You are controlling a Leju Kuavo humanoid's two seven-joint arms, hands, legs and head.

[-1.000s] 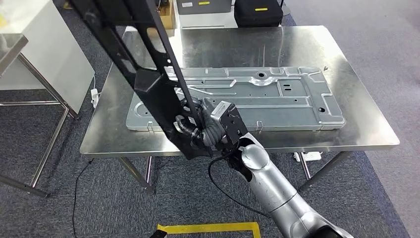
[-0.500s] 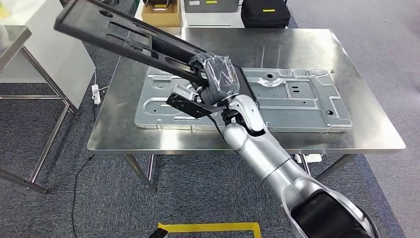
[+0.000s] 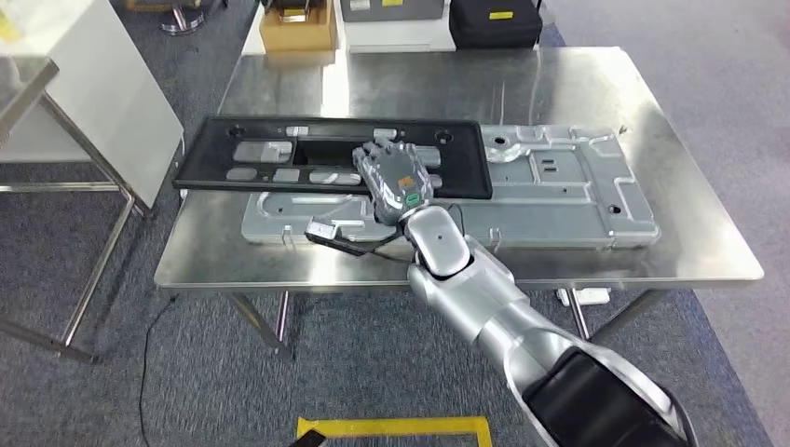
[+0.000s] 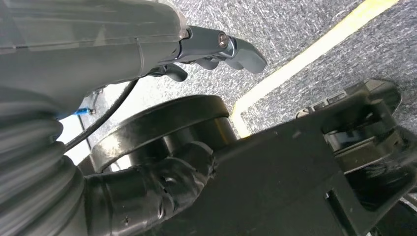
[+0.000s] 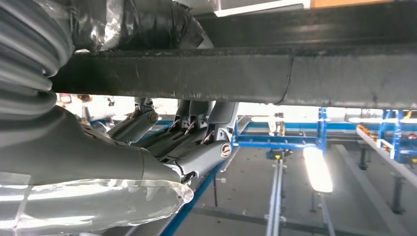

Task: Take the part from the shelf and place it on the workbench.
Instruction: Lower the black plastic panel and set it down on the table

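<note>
Grey carpet (image 3: 214, 372) (yellow floor tape (image 3: 391, 428))

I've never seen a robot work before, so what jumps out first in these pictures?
The long black perforated metal frame, held in the air over the shiny steel workbench. The right robot hand grips it near its middle, at the end of a silver arm. Beneath it lies a large grey stamped metal panel.

The head view looks steeply down from above onto the bench (image 3: 559, 251) and floor, at middle range. The left wrist view sits close behind its robot hand (image 4: 216, 46), facing carpet. The right wrist view is close behind its robot hand (image 5: 192, 142), under the black part (image 5: 246, 73); the head view shares that part (image 3: 224, 154).
</note>
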